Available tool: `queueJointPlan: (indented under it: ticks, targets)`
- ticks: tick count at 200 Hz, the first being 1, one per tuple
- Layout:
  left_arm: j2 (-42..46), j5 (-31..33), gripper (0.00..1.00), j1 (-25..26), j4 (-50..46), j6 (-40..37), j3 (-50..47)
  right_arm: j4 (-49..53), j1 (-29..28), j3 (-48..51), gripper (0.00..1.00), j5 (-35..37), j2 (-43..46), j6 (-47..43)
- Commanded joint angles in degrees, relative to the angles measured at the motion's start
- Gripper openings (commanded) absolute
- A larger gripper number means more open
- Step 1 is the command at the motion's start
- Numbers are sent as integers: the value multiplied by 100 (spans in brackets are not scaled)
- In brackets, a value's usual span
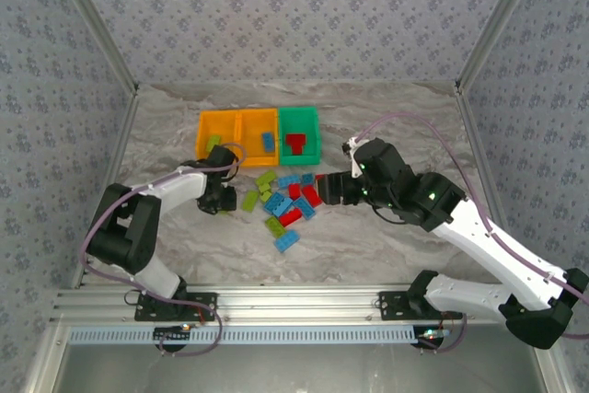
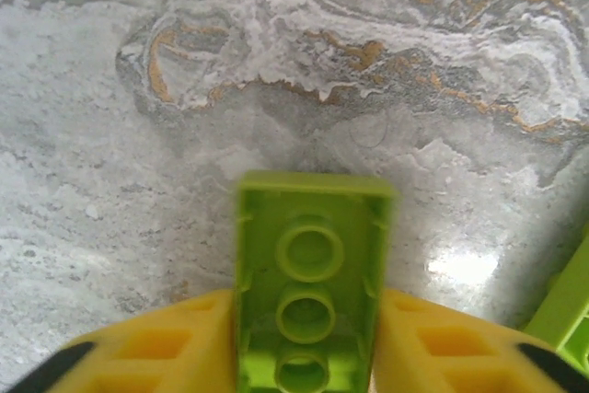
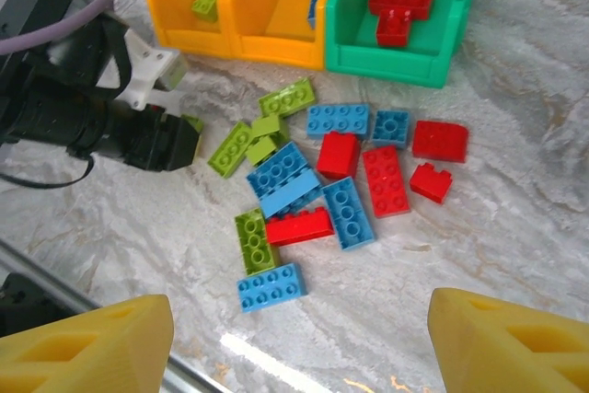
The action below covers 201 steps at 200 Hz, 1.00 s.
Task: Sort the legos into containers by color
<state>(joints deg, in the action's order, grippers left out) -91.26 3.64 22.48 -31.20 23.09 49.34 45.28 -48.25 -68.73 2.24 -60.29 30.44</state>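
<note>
The left hand (image 2: 308,324) is clamped on a lime-green studded plastic brick (image 2: 311,246), with its yellow fingers (image 2: 156,347) pressing the brick's two long sides. Whether the brick rests on the grey marbled tabletop (image 2: 110,135) or is raised off it cannot be told.

From above, the left hand (image 1: 221,203) sits at the left edge of the loose pile of lime-green, light-blue and red bricks (image 1: 287,204). Bare tabletop opens to its left and toward the aluminium rail (image 1: 294,306) at the near edge.

The right hand (image 3: 302,310) hangs at the right edge of the pile, its jaws spread wide with nothing between them. From above, the right hand (image 1: 322,189) is just beside the red bricks at the pile's right edge, and open tabletop lies beyond.

Three open-topped plastic bins stand touching in a row on the far side of the pile.
- **Left orange bin** (image 3: 189,40): holds one lime-green brick.
- **Middle orange bin** (image 3: 276,48): holds a light-blue brick against its right wall.
- **Green bin** (image 3: 386,63): holds red bricks.

Only a narrow strip of bare tabletop separates the bins' front walls from the nearest bricks of the pile.
</note>
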Motion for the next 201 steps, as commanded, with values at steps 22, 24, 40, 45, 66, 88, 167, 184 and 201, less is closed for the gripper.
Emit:
queueJointPlan:
  ticks: [22,24,40,45,66,88,167,184,201]
  targets:
    - [817,-532,27,33,153,128,-137,-227,-381,-111,78,-1182,-258,-141]
    - [879,-509,27,29,146,137,-131,-256,-403,-125,78,-1200,-269,-145]
    - [1377,-237,26,5,106,131,10,-468,-590,-226,79,-1225,-308,-153]
    - [1490,-123,26,-17,99,111,108,-544,-619,-256,80,-1195,-308,-151]
    - [1522,266,27,-263,-8,-13,749,-643,-647,-359,80,-967,-308,-127]
    - [959,532,26,-509,114,-318,1454,-586,-646,-351,80,-700,-286,-78]
    - [-1871,286,44,-965,-375,-828,4108,-227,-687,-12,80,-227,273,295]
    - [-1826,238,45,-991,-398,-792,4167,-188,-688,169,81,-82,416,341]
    - [-1508,65,45,-983,-404,-691,4014,-155,-677,297,82,149,456,399]
